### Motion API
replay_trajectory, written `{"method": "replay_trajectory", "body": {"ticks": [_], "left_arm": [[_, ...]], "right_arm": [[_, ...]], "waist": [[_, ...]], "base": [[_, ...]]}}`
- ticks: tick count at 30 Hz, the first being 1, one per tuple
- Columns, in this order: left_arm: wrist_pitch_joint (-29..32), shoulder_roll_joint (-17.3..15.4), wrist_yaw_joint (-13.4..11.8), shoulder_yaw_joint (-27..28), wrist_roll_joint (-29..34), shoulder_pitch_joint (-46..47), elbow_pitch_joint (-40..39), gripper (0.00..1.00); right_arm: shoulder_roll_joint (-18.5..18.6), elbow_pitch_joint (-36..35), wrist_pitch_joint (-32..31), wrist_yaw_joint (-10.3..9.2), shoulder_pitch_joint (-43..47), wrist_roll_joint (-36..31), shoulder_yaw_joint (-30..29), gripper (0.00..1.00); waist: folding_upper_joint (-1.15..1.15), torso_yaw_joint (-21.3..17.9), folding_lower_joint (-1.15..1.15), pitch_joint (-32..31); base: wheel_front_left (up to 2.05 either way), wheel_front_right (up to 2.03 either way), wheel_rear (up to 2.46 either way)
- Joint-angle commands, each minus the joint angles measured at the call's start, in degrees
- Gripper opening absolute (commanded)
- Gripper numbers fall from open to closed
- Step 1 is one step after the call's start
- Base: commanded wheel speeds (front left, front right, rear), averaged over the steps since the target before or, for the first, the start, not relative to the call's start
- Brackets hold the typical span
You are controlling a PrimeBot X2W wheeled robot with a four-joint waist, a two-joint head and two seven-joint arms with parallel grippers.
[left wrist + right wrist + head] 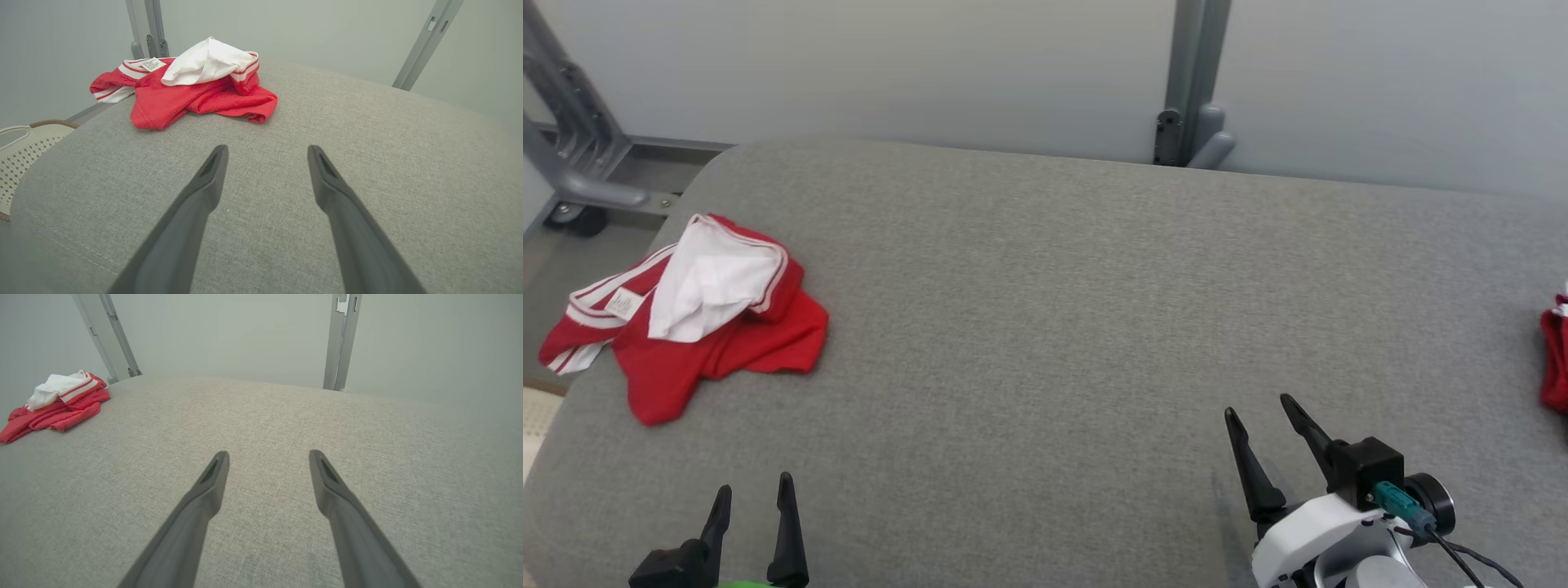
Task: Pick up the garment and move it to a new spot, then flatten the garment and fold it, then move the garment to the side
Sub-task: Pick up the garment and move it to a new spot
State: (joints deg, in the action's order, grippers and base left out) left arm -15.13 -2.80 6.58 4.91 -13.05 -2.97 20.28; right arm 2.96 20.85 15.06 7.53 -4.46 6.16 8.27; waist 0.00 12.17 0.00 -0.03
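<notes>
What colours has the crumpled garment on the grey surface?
The garment is red, with a white part and red-and-white striped bands; clearest in the left wrist view.

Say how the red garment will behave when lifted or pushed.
The garment lies in soft crumpled folds, so it will probably drape limply. It looks thin, likely light. Its striped end overhangs the grey surface; a push might drop it.

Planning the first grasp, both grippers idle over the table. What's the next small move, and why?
Probably reach the left gripper forward toward the crumpled red and white garment. It lies untouched near the left edge of the table, ahead of that gripper, while the right gripper sits far across. Both are open and empty, so nothing needs releasing first.
</notes>
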Motion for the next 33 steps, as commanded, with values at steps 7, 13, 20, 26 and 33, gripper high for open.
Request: {"method": "replay_trajectory", "body": {"ticks": [7, 13, 20, 26, 33], "left_arm": [[0.01, -0.18, -0.3, 1.31, -0.81, -0.84, 0.26, 1.0], [0.01, -0.17, -0.41, 2.06, -1.75, -1.72, 0.82, 1.0], [0.01, -0.18, 0.45, 2.04, -2.68, 0.22, 3.6, 1.0], [0.0, -2.7, 0.93, 1.06, -4.9, 7.62, 8.62, 1.0], [0.92, -15.12, 0.86, -8.3, -13.03, 21.98, 15.21, 1.0]], "right_arm": [[0.13, 0.47, 0.14, -0.09, -1.76, 0.74, 2.62, 1.0], [0.12, 0.75, 0.14, -0.09, -1.9, 0.93, 3.86, 1.0], [0.52, 0.75, 0.14, -0.09, -2.84, 1.08, 4.53, 1.0], [1.59, -0.03, 0.14, -0.09, -4.17, 0.77, 5.24, 1.0], [3.58, -1.1, 0.14, -0.09, -6.58, 0.78, 5.8, 1.0]], "waist": [[0.0, 14.48, 0.0, 1.95], [0.0, 16.58, 0.0, 1.94], [0.0, 14.63, 0.0, 3.05], [0.0, 11.12, 0.0, 5.52], [0.0, 7.08, 0.0, 9.25]], "base": [[0.0, 0.0, 0.0], [0.0, 0.0, 0.0], [0.0, 0.0, 0.0], [0.0, 0.0, 0.0], [0.0, 0.0, 0.0]]}}
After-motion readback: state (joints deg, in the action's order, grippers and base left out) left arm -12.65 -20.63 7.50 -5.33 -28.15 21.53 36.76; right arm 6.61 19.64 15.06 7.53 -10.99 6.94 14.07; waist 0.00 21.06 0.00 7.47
